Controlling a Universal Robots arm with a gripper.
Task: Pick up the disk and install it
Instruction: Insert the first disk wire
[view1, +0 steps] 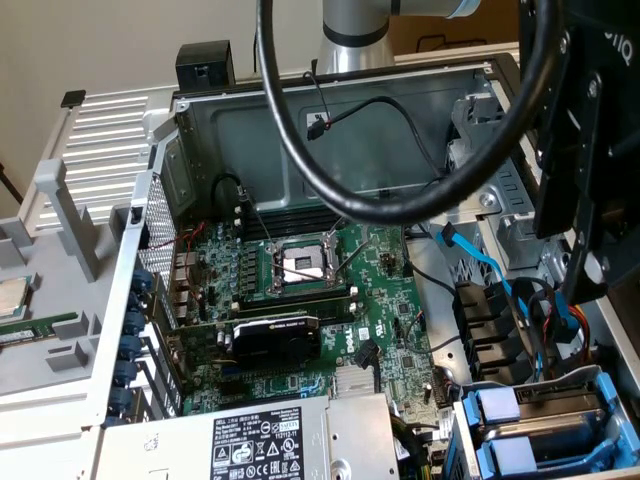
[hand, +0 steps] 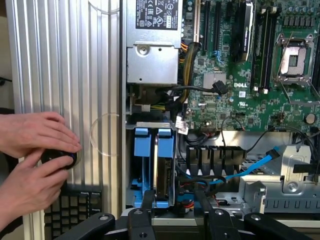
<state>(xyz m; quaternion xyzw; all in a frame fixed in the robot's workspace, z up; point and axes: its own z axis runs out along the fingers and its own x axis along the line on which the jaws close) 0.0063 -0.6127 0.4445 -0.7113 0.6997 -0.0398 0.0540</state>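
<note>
Disk (hand: 164, 172) is not gripped: end effector (hand: 175, 200) is seen released, fingers (hand: 148, 197) spread, nothing clamped between them, hung above the drive bay (hand: 150, 125). Disk is seated on edge in that bay, clipped in its blue carrier, just beside a second blue carrier (hand: 141, 142), lying below the end effector and nearer one finger than the other. Case is judged laid open-side-up so the bay is reached from above; on-edge seating is judged dictated by the bay slots. Blue cable (hand: 250, 167) and black cables are routed beside the bay, motherboard (hand: 240, 85) and power supply (hand: 152, 60) farther out. A person's hands (hand: 37, 132) are closed round a dark round object (hand: 60, 159) on the ridged panel (hand: 65, 65), well apart from the disk; purpose cannot be told
</note>
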